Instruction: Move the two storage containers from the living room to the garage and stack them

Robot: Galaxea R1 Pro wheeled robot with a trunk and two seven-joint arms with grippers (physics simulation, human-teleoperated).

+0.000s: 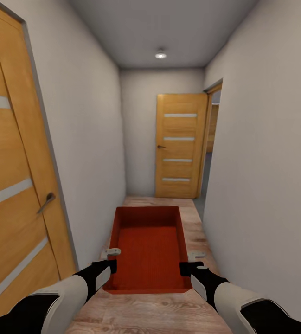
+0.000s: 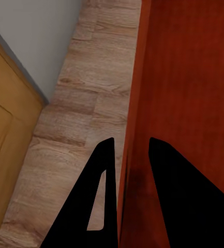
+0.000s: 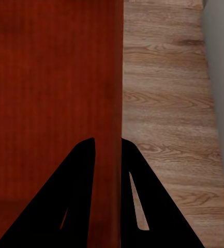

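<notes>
- Low in the frame's centre, an orange-red storage container (image 1: 149, 248) is carried above the hallway's wood floor (image 1: 159, 313).
- Left gripper (image 2: 126, 170) fingers pinch its left wall; right gripper (image 3: 107, 165) fingers pinch its right wall.
- Wooden doors (image 1: 180, 144) stand at far centre and left edge.

Left pincer (image 1: 109, 260) and right pincer (image 1: 190, 261) forward, each clamped on a wall

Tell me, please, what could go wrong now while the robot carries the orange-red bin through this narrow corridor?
Each tool, left and right, pinches only a thin side wall of the storage container, so it might slip or tilt. The corridor is tight: the container or an arm could scrape the grey wall. The half-open door ahead may catch it while turning.
</notes>
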